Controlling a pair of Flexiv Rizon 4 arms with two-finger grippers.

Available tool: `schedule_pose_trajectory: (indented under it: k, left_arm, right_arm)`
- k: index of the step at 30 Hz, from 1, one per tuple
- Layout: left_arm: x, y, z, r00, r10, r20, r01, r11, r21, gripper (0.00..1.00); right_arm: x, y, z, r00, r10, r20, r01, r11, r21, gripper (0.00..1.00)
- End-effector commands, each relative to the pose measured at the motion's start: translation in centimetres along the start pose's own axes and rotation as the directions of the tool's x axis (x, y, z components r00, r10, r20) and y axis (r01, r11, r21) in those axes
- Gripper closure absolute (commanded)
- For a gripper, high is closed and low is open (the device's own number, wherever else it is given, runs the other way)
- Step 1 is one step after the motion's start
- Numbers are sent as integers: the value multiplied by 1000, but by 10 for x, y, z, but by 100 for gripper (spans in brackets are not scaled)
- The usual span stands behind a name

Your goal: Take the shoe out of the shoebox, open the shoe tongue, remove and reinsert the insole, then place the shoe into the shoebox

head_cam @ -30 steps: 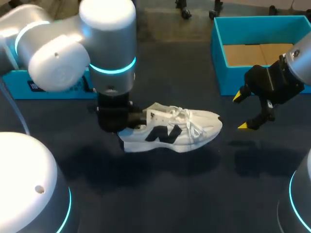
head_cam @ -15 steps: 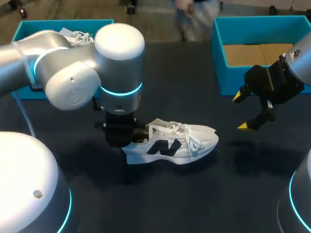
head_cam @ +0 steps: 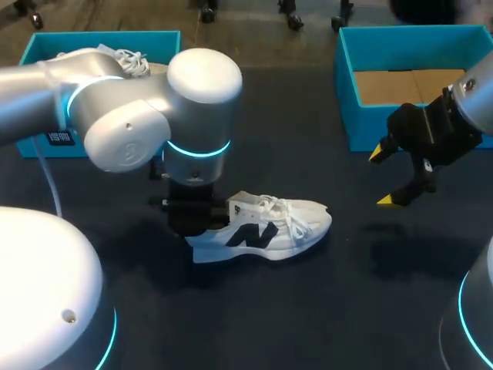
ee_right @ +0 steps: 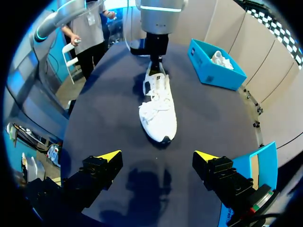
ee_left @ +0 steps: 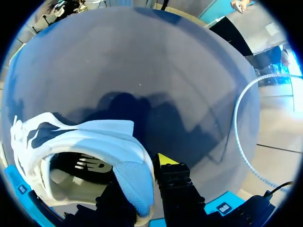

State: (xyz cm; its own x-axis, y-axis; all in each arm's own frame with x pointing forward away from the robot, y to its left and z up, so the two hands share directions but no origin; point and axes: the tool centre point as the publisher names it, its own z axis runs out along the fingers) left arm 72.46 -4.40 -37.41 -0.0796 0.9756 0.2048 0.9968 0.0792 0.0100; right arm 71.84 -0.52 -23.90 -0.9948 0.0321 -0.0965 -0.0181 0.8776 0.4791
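Grips the shoe (head_cam: 266, 231) by its heel collar with the left end effector (ee_left: 138, 176), at the middle of the bench (head_cam: 308, 308), toe toward 3 o'clock. Shows the right end effector (head_cam: 384, 177) spread and empty at 3 o'clock. Looks light and soft-sided; best pinched at the stiffer heel.

A dark navy table (head_cam: 308, 308) (matte all over) carries soft shadows.

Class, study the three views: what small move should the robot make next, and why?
Probably open the left gripper to let go of the shoe's heel. The shoe lies on the table, the left gripper clamps its heel, and the right gripper hangs open off the toe, touching nothing.
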Motion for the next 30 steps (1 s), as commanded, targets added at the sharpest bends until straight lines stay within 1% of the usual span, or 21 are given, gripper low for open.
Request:
schedule_pose_trajectory:
  k: [1,13,14,15,16,17,18,19,20,25,26,30]
  left_arm:
    - [-4,1,6,1000,5,-25,-5,1000,-11,100]
    - [-3,7,15,998,40,-49,-41,999,-17,100]
    - [-3,8,16,998,35,-48,-35,999,-16,93]
    - [-3,8,15,999,30,-46,-31,999,-14,70]
    - [-2,9,15,999,27,-43,-28,1000,-11,60]
    - [-2,9,14,999,24,-38,-24,1000,-10,54]
    - [-2,9,11,999,21,-30,-21,1000,-8,38]
    - [-2,9,8,1000,19,-17,-19,1000,-6,18]
    - [-1,9,5,1000,15,-7,-15,1000,-4,0]
    - [4,11,-17,997,-24,79,21,999,33,0]
    - [4,11,-22,994,-30,103,25,998,51,0]
    - [3,11,-41,987,-44,154,35,997,62,0]
  right_arm:
    - [1,0,0,1000,0,2,0,1000,2,0]
    - [1,0,0,1000,0,2,0,1000,2,0]
    - [1,0,0,1000,0,2,0,1000,2,0]
    - [1,0,0,1000,0,2,0,1000,2,0]
    - [1,0,0,1000,0,2,0,1000,2,0]
    - [1,0,0,1000,0,2,0,1000,2,0]
    - [1,0,0,1000,0,2,0,1000,2,0]
    - [1,0,0,1000,0,2,0,1000,2,0]
    - [1,0,0,1000,0,2,0,1000,2,0]
    - [1,0,0,1000,0,2,0,1000,2,0]
    - [1,0,0,1000,0,2,0,1000,2,0]
    - [1,0,0,1000,0,2,0,1000,2,0]
